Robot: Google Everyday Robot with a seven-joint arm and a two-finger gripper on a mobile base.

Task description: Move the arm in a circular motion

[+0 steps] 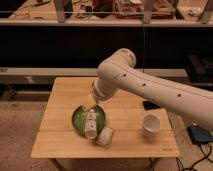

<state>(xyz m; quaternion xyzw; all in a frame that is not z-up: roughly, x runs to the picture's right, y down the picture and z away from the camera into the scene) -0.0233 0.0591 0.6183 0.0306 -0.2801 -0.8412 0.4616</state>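
Desk [60, 142]: pale wooden planks. The tool [90, 104] hangs over its middle.
- Green plate [77, 120]: directly under the tool, carrying a white bottle [90, 125].
- Small whitish block [105, 136], lying flat: nearer the camera than the tool, just beside the plate.
- White cup [151, 124], upright: well apart from the tool, toward the picture's right.
- Dark flat item [150, 105]: beyond the cup.

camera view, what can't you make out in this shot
1. arm: camera view, its base is cut off by the right edge.
2. dark object on the table: camera view, mostly hidden behind the arm.
3. green plate: camera view, far rim covered by the tool, which hangs over it.
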